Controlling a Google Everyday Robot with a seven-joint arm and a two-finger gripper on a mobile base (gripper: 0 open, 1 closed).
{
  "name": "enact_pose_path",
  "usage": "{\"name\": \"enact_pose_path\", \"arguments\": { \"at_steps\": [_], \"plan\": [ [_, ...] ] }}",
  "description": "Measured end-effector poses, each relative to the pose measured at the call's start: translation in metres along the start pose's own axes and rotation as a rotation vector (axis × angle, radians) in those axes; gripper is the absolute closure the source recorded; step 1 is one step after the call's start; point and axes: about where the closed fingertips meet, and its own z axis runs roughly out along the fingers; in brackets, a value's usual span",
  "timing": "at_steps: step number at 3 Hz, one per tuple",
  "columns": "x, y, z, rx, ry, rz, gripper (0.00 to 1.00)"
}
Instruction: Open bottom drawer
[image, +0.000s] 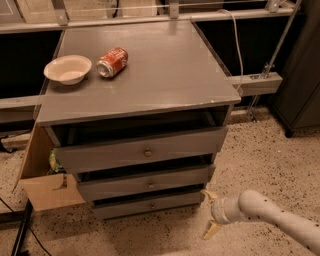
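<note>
The grey cabinet (140, 85) has three drawer fronts. The bottom drawer (125, 209) is the thinnest and lowest front, with a small round knob (152, 204) at its centre; it stands slightly out, like the two above it. My gripper (209, 213) is low over the floor, just right of the bottom drawer's right end, with one fingertip right at it. Its two pale fingers (211, 230) are spread open and hold nothing. The white arm (270, 215) comes in from the lower right.
A white bowl (68, 69) and a red soda can (112, 62) lie on the cabinet top. An open cardboard box (47, 185) stands at the cabinet's left side. A dark cabinet (302, 75) stands at the right. The floor is speckled.
</note>
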Motion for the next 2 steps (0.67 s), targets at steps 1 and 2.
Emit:
{"name": "enact_pose_path", "arguments": {
  "at_steps": [1, 2],
  "plan": [
    [0.0031, -0.0011, 0.0027, 0.001, -0.001, -0.025, 0.0],
    [0.0038, 0.0023, 0.0062, 0.001, 0.002, -0.036, 0.0]
  ]
}}
